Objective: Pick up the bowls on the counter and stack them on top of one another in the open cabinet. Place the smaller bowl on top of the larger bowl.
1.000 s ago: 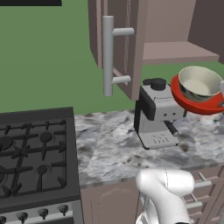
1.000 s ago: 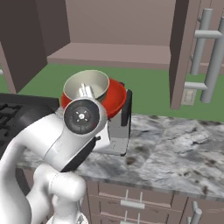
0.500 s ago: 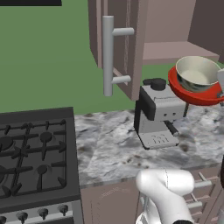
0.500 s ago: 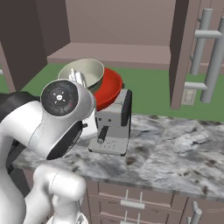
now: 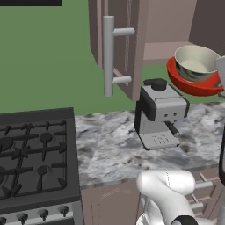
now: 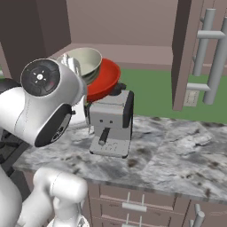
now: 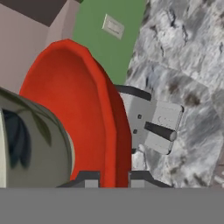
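1. Green wall behind; grey-and-white marbled stone tabletop (image 5: pixel 110 140) runs from the black gas stove (image 5: pixel 35 154) rightward, brown drawer fronts beneath.
2. Grey-and-black boxy coffee machine (image 5: pixel 159 113) stands on the tabletop, right of the stove.
3. Brownish-mauve wall cabinet (image 5: pixel 158 26) hangs above, door swung open, long vertical grey bar handle (image 5: pixel 109 56) facing out. Flat shelf visible inside.
4. Wide shallow bright red bowl (image 5: pixel 193 83) is off the tabletop, held in the air above and just right of the coffee machine, near the front edge of the cabinet shelf.
5. Small deep cream bowl with grey-beige outside (image 5: pixel 197 63) sits nested inside the red bowl; both tilted slightly.
6. Pincer (image 7: pixel 113 177): in the hand view both dark tips sit at the red bowl's rim, one each side, fingers pinching the rim between them. Narrow gap, only the rim's thickness.
7. Right base view: white arm's round joint in front of the bowls, partly covering them.
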{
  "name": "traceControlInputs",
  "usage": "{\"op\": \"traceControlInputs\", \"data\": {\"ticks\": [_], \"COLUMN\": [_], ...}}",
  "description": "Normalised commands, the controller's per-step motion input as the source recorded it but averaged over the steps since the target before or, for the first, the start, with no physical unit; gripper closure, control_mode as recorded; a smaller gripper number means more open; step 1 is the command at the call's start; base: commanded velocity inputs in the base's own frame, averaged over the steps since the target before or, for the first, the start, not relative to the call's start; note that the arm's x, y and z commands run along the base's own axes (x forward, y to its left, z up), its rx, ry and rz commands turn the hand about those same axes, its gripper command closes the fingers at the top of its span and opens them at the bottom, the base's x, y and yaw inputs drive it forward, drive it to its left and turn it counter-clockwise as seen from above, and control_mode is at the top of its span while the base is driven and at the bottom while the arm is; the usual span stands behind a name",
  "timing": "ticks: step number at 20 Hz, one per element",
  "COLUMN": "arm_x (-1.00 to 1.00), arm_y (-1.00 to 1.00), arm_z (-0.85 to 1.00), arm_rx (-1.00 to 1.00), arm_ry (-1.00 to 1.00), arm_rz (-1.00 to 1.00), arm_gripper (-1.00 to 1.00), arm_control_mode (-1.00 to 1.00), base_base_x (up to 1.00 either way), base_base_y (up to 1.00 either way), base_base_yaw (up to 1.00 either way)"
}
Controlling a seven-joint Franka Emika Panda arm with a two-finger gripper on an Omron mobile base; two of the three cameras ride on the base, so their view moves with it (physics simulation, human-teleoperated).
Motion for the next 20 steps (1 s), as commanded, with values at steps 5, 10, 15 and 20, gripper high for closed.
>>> {"op": "traceControlInputs", "data": {"ticks": [5,10,15,20], "arm_x": [0.11,0.18,0.23,0.25], "arm_y": [0.15,0.11,0.10,0.11], "arm_z": [0.24,0.18,0.13,0.15], "arm_rx": [0.07,0.08,0.07,0.06], "arm_ry": [0.00,0.00,0.00,0.00], "arm_rz": [-0.03,-0.02,-0.02,-0.03], "arm_gripper": [1.00,1.00,1.00,1.00], "arm_control_mode": [-1.00,-1.00,-1.00,-1.00], "base_base_x": [0.00,0.00,0.00,0.00], "base_base_y": [0.00,0.00,0.00,0.00], "base_base_yaw": [0.00,0.00,0.00,0.00]}}
